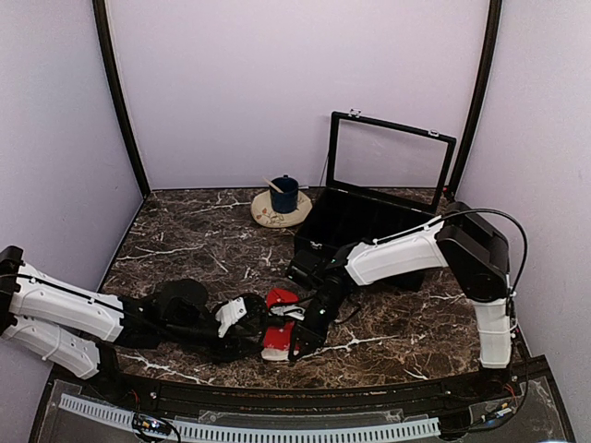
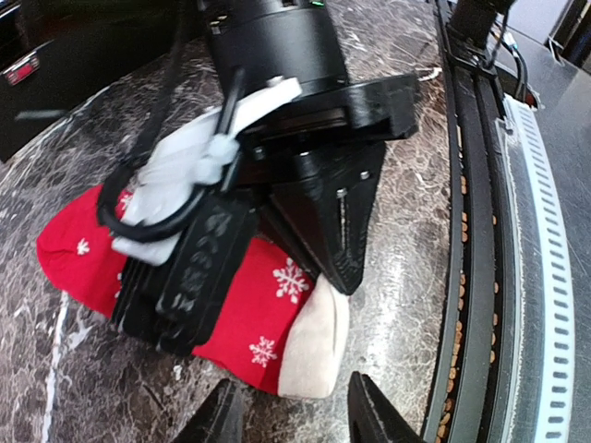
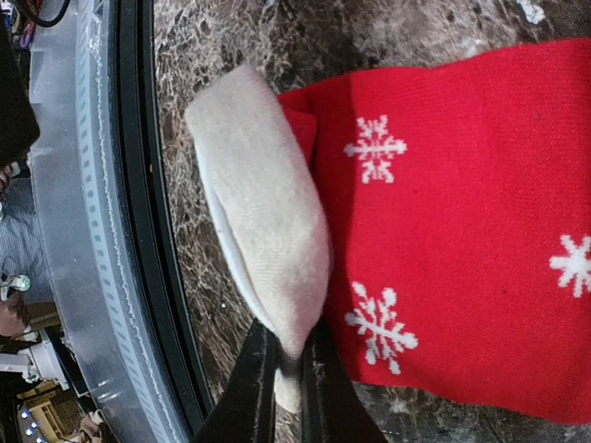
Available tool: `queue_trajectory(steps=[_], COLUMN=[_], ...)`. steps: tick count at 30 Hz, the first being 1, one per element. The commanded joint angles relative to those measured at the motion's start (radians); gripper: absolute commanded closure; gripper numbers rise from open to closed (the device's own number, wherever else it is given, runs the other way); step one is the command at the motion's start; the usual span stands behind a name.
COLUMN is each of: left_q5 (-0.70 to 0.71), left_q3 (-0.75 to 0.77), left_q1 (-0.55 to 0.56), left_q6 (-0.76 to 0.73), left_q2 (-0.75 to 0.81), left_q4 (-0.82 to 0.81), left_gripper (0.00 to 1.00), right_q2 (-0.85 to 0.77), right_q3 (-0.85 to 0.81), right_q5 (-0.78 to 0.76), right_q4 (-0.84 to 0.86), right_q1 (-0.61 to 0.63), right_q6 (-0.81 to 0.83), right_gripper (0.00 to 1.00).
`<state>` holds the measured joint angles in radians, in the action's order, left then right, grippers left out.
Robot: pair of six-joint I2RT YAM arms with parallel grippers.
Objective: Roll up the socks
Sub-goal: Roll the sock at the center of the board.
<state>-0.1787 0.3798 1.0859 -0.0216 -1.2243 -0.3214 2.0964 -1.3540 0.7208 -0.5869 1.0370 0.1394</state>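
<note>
Close at table's (image 1: 388, 355) near edge lies red sock (image 3: 462, 231), flat, unrolled. Rt gripper (image 3: 288, 355) pinches just the white cuff (image 3: 263, 231) tip; lt gripper (image 2: 295, 406) open, empty, beside it. Thin bite may slip mid-roll, I reckon. Black sock: can't tell.

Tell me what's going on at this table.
A red snowflake sock lies on the marble table, close to its near edge. The right gripper is pinched shut on the sock's white cuff. The left gripper hovers open just beside that cuff, holding nothing. The sock looks mostly flat and is not yet rolled.
</note>
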Motion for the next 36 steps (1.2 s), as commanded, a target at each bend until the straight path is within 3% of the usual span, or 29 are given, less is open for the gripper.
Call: queue_trajectory(steps=[1, 11, 26, 36], left_q5=[-0.037, -0.085, 0.039, 0.011], left_q3=[0.058, 0.131, 0.139, 0.155], left_q1=[0.021, 0.061, 0.080, 0.080], left_q6=[-0.088, -0.188, -0.257, -0.269], left_q2=[-0.038, -0.150, -0.208, -0.250], left_q4=[0.054, 0.127, 0.094, 0.080], left_gripper=[0.58, 0.58, 0.59, 0.59], right_q2=[0.035, 0.042, 0.051, 0.059], right_q3=[-0.023, -0.034, -0.042, -0.049], right_q5=[0.007, 0.020, 0.048, 0.064], right_q4=[-0.062, -0.081, -0.094, -0.099], right_q1=[-0.010, -0.020, -0.022, -0.022], right_q6=[0.009, 0.017, 0.023, 0.028], right_gripper=[0.99, 0.99, 0.99, 0.99])
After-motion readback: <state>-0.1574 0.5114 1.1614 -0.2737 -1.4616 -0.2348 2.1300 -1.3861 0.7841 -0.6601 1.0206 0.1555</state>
